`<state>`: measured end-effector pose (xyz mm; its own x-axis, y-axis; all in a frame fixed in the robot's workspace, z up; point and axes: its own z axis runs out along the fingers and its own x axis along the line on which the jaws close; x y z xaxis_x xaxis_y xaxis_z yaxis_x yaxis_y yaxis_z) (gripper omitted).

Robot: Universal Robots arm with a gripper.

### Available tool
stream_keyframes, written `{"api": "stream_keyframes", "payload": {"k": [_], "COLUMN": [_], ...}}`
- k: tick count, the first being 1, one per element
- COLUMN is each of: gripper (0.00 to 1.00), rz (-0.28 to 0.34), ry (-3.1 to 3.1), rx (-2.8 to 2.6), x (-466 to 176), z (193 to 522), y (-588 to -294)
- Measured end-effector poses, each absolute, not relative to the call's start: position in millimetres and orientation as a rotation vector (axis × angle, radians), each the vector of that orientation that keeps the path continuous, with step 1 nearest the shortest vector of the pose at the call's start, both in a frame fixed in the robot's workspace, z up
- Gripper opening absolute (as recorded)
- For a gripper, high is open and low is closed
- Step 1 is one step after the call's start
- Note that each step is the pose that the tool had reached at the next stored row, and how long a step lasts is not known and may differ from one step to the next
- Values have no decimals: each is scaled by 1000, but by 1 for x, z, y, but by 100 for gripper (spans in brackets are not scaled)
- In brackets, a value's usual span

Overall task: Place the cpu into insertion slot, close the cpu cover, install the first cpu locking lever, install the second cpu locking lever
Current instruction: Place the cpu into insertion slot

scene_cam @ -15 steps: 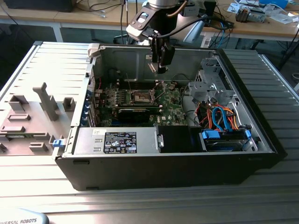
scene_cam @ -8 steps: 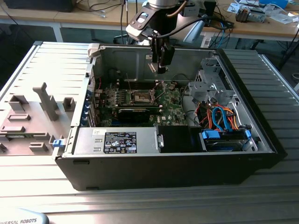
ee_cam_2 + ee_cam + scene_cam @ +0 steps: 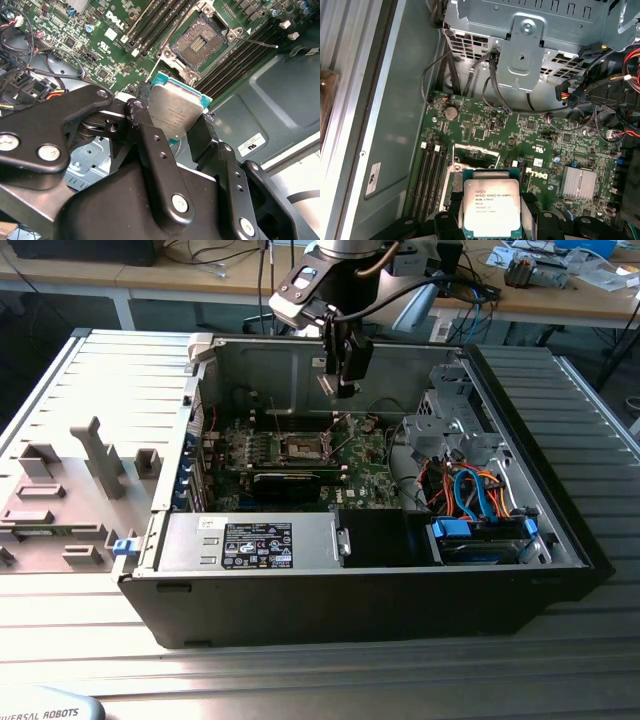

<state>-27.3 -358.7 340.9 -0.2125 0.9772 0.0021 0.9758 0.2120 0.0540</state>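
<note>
My gripper hangs inside the open computer case, shut on the cpu. In both wrist views the black fingers clamp opposite edges of the cpu, its silver-grey top showing. The insertion slot lies open on the green motherboard, its dark pin field bare, a short way below and ahead of the chip. In the first wrist view the cpu hides most of the insertion slot, and the cpu cover shows as a silvery frame at its far edge. A thin locking lever sticks out beside the socket.
Memory slots flank the socket. A long black card, the power supply, a metal drive cage and orange and blue cables crowd the case. A grey fixture tray lies to the exterior view's left.
</note>
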Motion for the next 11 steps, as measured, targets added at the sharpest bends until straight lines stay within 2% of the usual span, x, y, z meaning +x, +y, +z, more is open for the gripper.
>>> {"api": "stream_keyframes", "payload": {"k": [11], "gripper": [54], "rz": [67], "ry": [2411], "rx": [1961], "x": [-27], "z": [341], "y": [-359]}}
